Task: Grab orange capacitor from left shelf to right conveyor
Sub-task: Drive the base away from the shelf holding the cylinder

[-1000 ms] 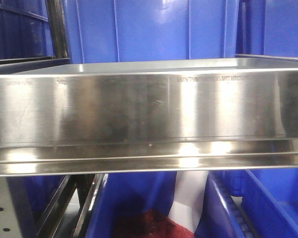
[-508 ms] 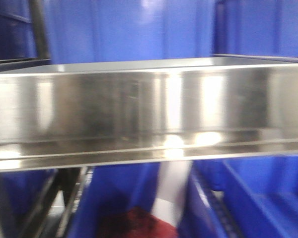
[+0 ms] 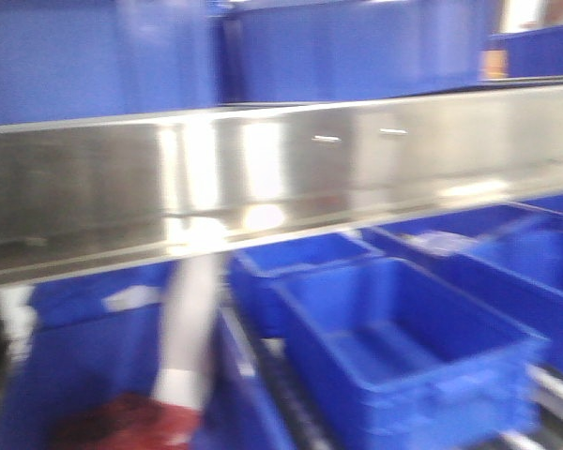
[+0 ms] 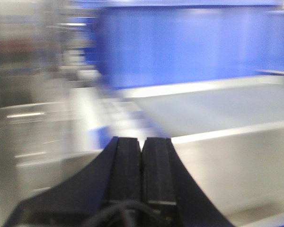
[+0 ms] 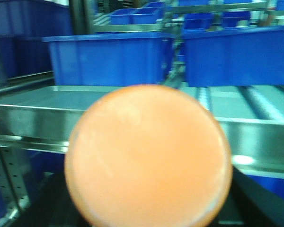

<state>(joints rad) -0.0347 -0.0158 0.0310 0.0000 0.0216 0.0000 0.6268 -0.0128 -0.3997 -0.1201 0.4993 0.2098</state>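
Note:
The orange capacitor (image 5: 149,156) fills the middle of the right wrist view, its flat round end facing the camera. My right gripper (image 5: 149,201) is shut on it; only dark finger parts (image 5: 49,208) show beside it. Behind it runs the left shelf (image 5: 28,123), a shiny steel tray with a tall lip, which also crosses the blurred front view (image 3: 263,178). My left gripper (image 4: 142,141) is shut and empty, its black pads pressed together, held level in front of the steel shelf's lip. The right conveyor is out of view.
Blue plastic bins (image 3: 394,347) stand below the shelf at the right, and one bin at lower left holds red material (image 3: 122,422) by a white strip (image 3: 188,319). More blue bins (image 5: 109,56) sit behind the shelf. A perforated rack upright (image 5: 4,175) stands at left.
The front view has swung to the right: the shelf lip and the red material slid left, the lip now slants, and open blue bins have come into view at lower right. The front and left wrist views are motion-blurred.

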